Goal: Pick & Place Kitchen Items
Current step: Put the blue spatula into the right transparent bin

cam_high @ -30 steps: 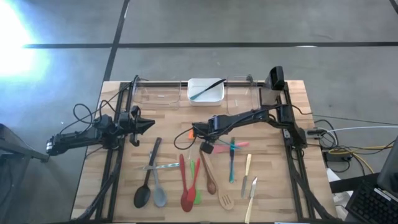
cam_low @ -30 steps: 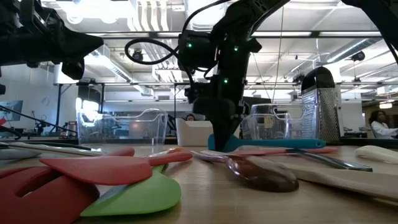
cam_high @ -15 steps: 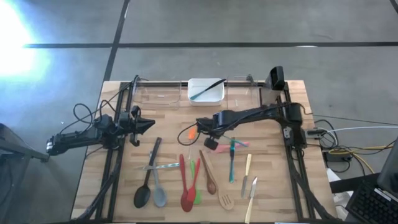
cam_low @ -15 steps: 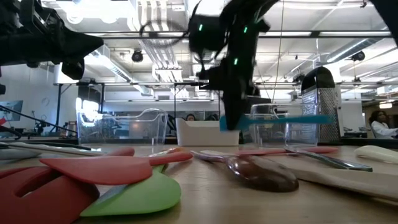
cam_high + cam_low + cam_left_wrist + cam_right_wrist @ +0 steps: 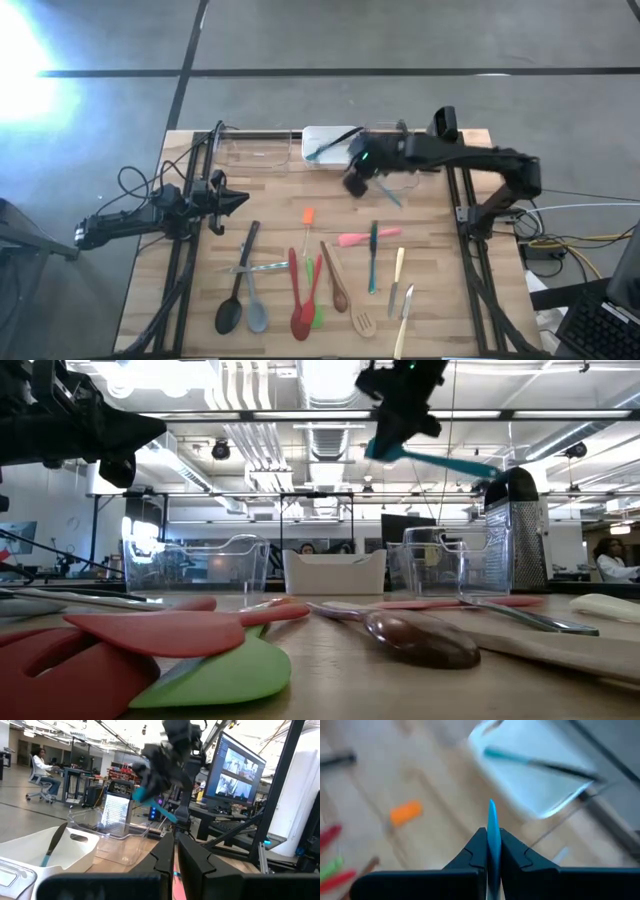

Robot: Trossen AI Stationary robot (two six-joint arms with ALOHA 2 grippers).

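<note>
My right gripper (image 5: 356,182) is high above the table by the white tub (image 5: 330,146) and is shut on a blue spatula (image 5: 445,462), which also shows in the left wrist view (image 5: 150,799). The tub holds a dark, blue-tipped utensil (image 5: 535,764). My left gripper (image 5: 238,200) waits shut and empty at the table's left. On the wood lie an orange spatula (image 5: 307,216), a pink spatula (image 5: 360,237), red spoons (image 5: 300,292), a black spoon (image 5: 236,290), a grey spoon (image 5: 254,300), wooden spoons (image 5: 336,276) and cream-handled cutlery (image 5: 399,268). My right gripper pinches the blue spatula between its two fingers at its broad blue end (image 5: 492,827), which stands edge-on in the gap. The fingers come from above, slanting down. The spatula is lifted clear, and its handle (image 5: 465,465) sticks out sideways, sloping a little downward.
Clear tubs stand at the far edge on either side of the white tub, left (image 5: 255,150) and right (image 5: 395,148). A metal grater (image 5: 515,530) stands at the far right. The dark frame rails (image 5: 180,270) run along both sides of the table.
My right gripper has risen from the table's middle with the blue spatula and swung toward the far edge, ending above the near side of the white tub. The spatula has been lifted clear of the other utensils and now tips, handle sloping down.
</note>
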